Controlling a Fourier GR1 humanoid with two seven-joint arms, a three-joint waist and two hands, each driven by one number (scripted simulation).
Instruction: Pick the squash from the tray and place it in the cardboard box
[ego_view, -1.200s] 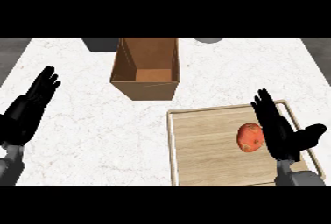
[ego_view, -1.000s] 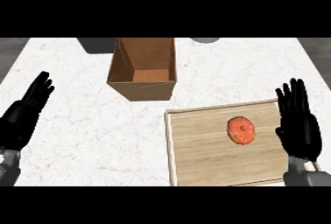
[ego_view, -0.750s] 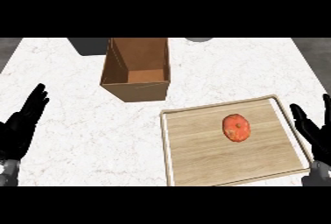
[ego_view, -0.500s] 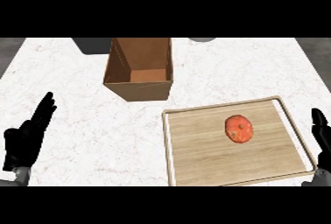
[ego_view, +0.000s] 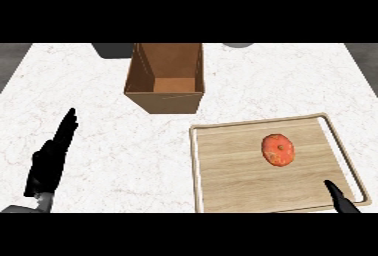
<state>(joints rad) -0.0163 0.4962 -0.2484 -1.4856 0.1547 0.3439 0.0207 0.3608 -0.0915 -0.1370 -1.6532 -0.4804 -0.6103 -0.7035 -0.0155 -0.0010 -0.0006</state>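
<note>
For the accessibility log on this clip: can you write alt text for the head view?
An orange squash lies on a light wooden tray on a white marbled counter, with an open brown cardboard box beyond it. The black left hand rests open at the left; only a fingertip of the right hand shows at the tray's near right corner.

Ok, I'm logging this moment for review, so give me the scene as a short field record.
squash: lying on the tray, untouched
tray: wooden, on the counter's right side
cardboard box: open, nothing visible inside, beyond the tray to its left
left hand: open, at the lower left
right hand: only one digit shows, over the tray's near right corner
</note>
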